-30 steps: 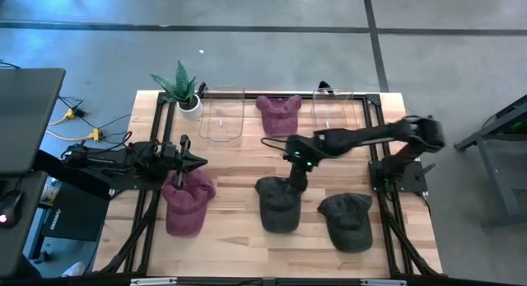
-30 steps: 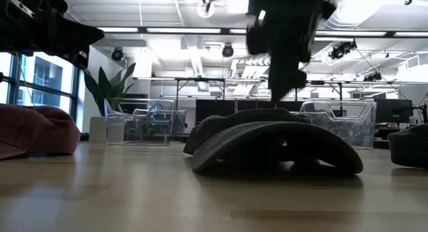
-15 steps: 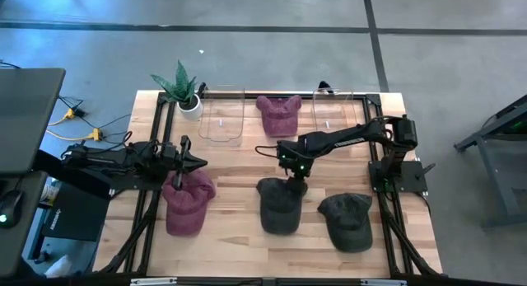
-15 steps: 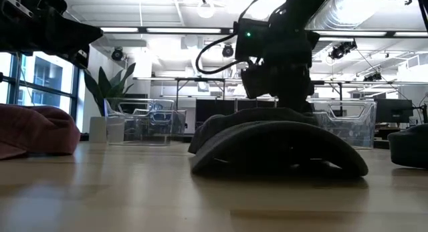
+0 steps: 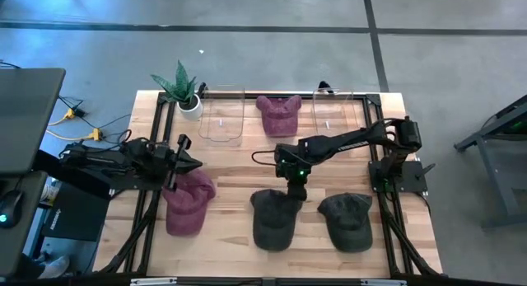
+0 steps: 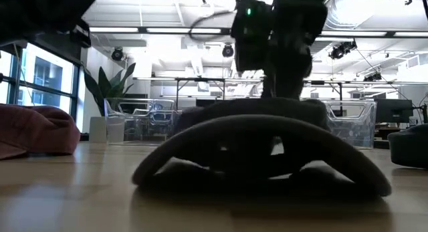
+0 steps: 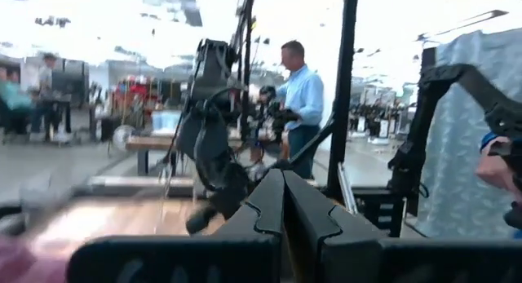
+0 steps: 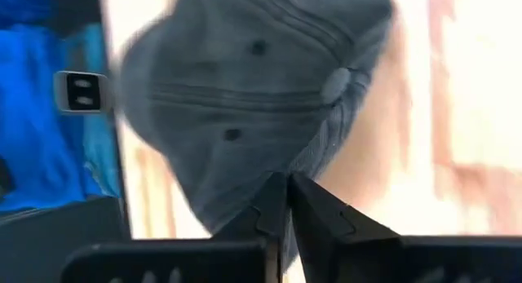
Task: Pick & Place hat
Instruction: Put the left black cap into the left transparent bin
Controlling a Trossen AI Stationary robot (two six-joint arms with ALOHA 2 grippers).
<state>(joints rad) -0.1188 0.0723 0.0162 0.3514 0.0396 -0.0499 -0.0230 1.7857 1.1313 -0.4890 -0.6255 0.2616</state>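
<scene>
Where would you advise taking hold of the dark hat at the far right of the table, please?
Probably at the back edge of the crown, coming from straight above. The right hat lies flat with its brim toward the table's front edge, and its crown is slumped into soft folds that a pincer could pinch. The right pincer is nearest, but it is already shut on the middle hat.
</scene>
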